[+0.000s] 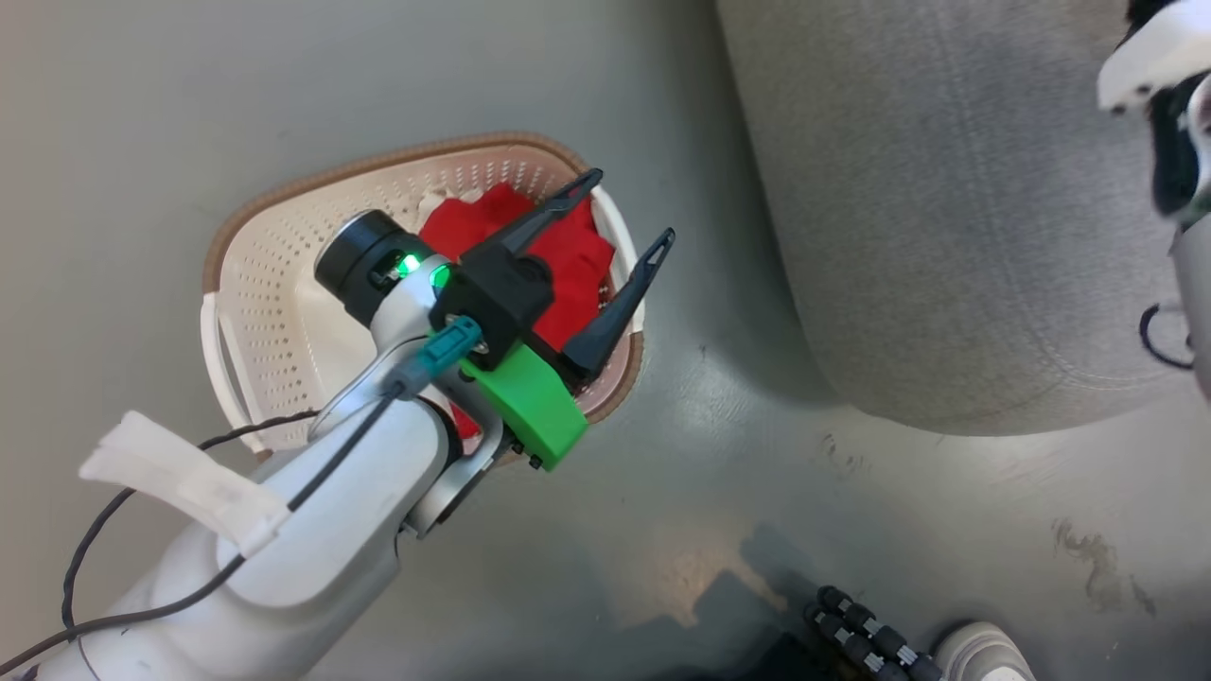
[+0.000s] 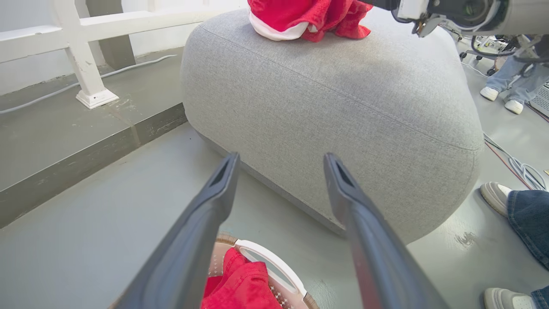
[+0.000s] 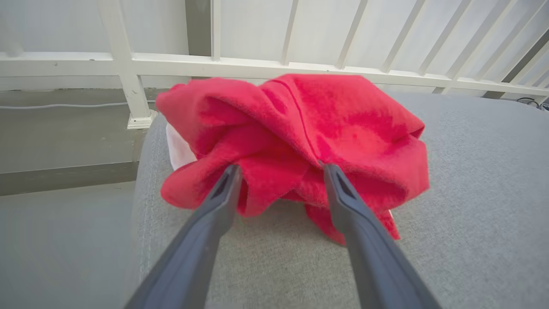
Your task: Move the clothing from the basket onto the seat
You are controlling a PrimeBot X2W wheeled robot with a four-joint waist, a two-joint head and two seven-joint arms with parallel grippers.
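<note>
1. The clothing (image 1: 568,255) lies in two red heaps. One is in the basket (image 1: 274,284) and one is on the seat (image 1: 946,236). I cannot tell how many garments make up each heap.
2. Seat: one. It stands to the right of the basket, near it but not touching. The heap on the seat (image 3: 300,141) rests on its top surface, towards the far edge.
3. Basket: one, on the floor at my left. The heap in it is bunched against the right-hand end and shows no clear long axis.
4. Left gripper (image 1: 633,204): one.
   - Its jaws stand wide and hold nothing.
   - It hangs over the right end of the basket, well nearer to that heap than the right arm is.
   - In the left wrist view the fingers (image 2: 214,201) point forward at the seat, and the red cloth lies below them, back from the tips.
   - I judge that the coming move turns on this relation: the gripper has to tip downward to reach the cloth.
5. Right gripper (image 3: 281,166): one. Its jaws are spread wide over the seat. The fingertips are at the near edge of the heap there and are not pinching it.
6. A person's shoes and trouser legs stand on the floor near the seat, at the right.
</note>
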